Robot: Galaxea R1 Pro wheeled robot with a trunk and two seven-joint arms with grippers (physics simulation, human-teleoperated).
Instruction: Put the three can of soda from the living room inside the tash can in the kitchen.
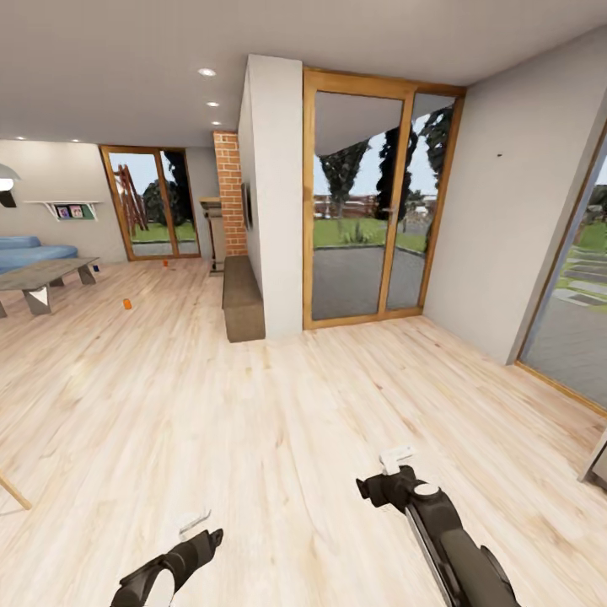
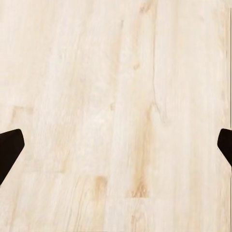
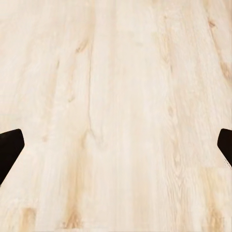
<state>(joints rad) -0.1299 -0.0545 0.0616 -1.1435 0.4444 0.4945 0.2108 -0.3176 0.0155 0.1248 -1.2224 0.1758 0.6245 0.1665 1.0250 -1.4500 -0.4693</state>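
Head view over a light wood plank floor point(image 1: 278, 421), with both arms held low and forward. The left gripper point(image 1: 196, 524) is seen at seven o'clock of the view, its dark forearm rising from the lower edge and angled toward one o'clock. The right gripper point(image 1: 396, 462) is seen at five o'clock, carried higher on a thicker dark arm angled toward eleven o'clock. In each wrist view, two dark fingers point(image 2: 9, 150) point(image 3: 9, 150) are shown at opposite borders, spread wide apart, with nothing between them but bare planks. An orange can of soda point(image 1: 127, 303) stands on the floor at nine o'clock, well away from both arms, near a low grey bench point(image 1: 42, 278); a second small orange object point(image 1: 165, 263) lies farther back, too small to be identified with certainty. A blue sofa point(image 1: 29, 251) is placed behind the bench. A brick-sided fireplace point(image 1: 229, 198) and a white partition wall point(image 1: 274, 194) are seen at twelve o'clock, flanked by wood-framed glass doors point(image 1: 371, 202).
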